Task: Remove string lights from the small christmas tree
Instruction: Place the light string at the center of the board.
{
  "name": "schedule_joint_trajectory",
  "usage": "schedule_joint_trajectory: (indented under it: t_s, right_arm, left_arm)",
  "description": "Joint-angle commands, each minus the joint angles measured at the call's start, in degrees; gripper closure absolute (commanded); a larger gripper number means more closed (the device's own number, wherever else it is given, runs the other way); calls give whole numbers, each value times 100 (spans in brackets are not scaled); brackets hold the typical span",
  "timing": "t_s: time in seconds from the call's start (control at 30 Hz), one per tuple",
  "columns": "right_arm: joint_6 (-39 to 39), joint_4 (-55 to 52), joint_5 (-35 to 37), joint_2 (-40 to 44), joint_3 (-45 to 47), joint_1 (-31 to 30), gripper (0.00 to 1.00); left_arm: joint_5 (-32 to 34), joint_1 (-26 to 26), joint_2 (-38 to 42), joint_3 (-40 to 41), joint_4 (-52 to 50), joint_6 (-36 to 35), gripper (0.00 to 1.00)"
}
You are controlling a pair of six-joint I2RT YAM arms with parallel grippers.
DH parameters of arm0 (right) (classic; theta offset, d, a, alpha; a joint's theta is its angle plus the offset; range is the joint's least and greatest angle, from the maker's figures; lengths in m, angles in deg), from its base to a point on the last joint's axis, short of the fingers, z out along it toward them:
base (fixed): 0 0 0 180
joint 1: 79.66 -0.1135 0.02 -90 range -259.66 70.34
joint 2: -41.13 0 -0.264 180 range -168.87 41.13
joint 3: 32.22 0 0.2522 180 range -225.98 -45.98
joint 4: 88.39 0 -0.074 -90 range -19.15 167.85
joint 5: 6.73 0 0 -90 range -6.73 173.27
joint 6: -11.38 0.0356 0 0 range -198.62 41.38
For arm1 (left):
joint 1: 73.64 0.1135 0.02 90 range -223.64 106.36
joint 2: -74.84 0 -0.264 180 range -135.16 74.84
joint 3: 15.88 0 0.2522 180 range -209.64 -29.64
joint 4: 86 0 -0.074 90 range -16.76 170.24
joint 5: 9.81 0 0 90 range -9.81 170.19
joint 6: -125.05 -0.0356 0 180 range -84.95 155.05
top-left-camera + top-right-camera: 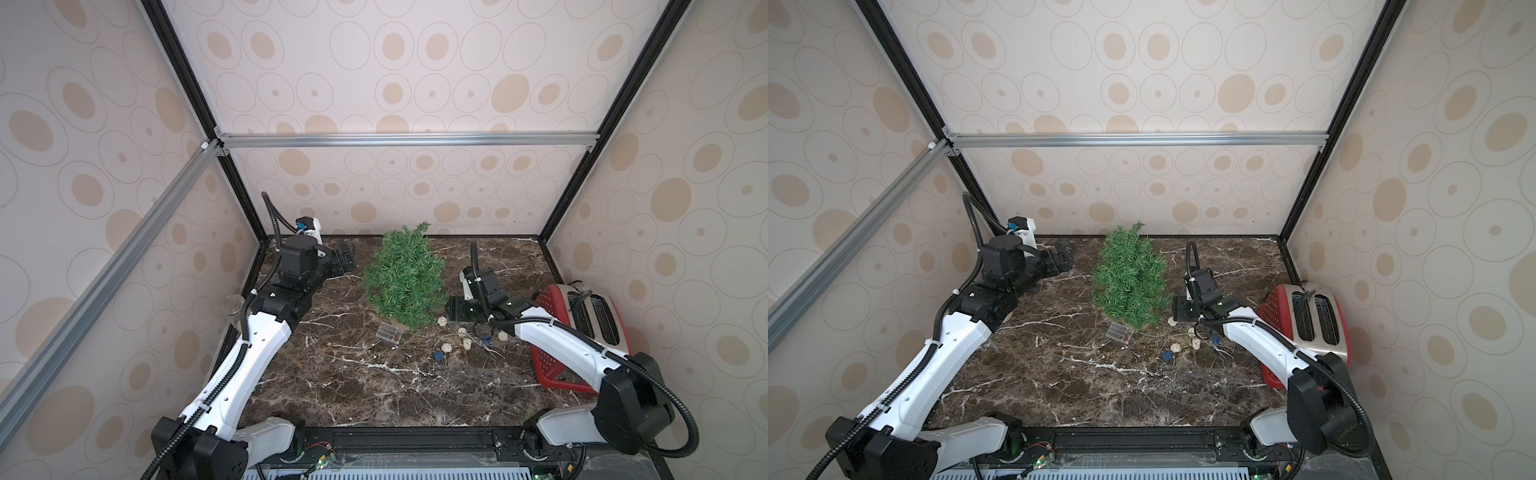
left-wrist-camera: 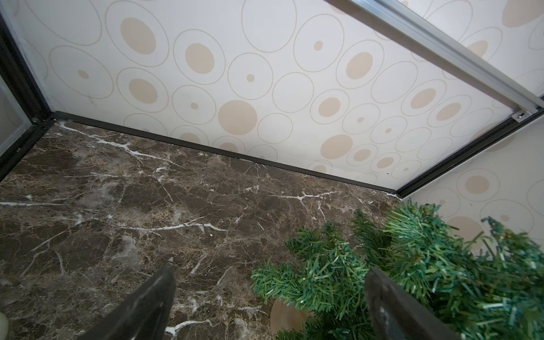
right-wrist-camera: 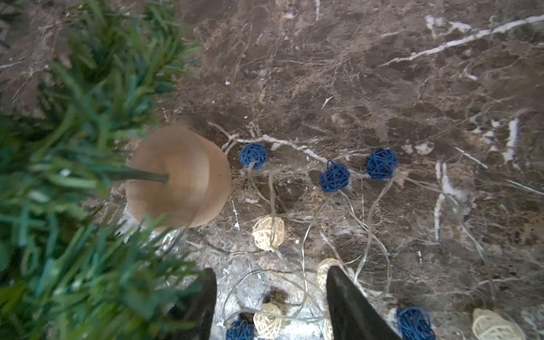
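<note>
The small christmas tree (image 1: 405,276) (image 1: 1128,278) stands at the table's middle back, and no ball shows on its branches. The string lights (image 1: 461,338) (image 1: 1183,345) lie on the table to its front right: cream and blue balls on clear wire, with the clear battery box (image 1: 390,332) by the tree's base. My right gripper (image 3: 270,269) (image 1: 451,309) is open, low beside the tan base (image 3: 182,176), with wire loops and a cream ball (image 3: 266,322) lying loose between its fingers. My left gripper (image 2: 270,269) (image 1: 347,259) is open and empty, left of the tree.
A red and silver toaster (image 1: 592,320) sits in a red perforated basket (image 1: 548,365) against the right wall, behind my right arm. A glass jar (image 1: 234,305) stands at the left wall beside my left arm. Walls enclose the marble table (image 1: 353,386) on three sides.
</note>
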Motion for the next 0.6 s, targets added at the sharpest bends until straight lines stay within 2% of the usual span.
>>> schedule_joint_trajectory:
  t_s: [0.0,0.17,0.2,0.23,0.4,0.47,0.57]
  right_arm:
    - [88,175,22,237,53,0,35]
    - [126,368,735,1359,520,-18,24]
    - [138,385,865,1503,521,-18,4]
    - [170,381,1081,1619,495,-15,0]
    - [489,726,2269,1750,297,-15,0]
    - [504,1019,2633,1636,307,47,0]
    - [466,1083,2712,1348,125,126,0]
  left_arm:
    - [13,39,132,-117,-100,86,1]
    - [626,37,665,377,67,52,1]
    - [791,35,688,380,14,33,1]
    - [1039,35,667,381,-19,35,1]
    - [2739,51,256,630,403,112,1]
    - [2848,230,-33,915,937,-138,1]
    - [2731,721,-511,1181,1152,56,1]
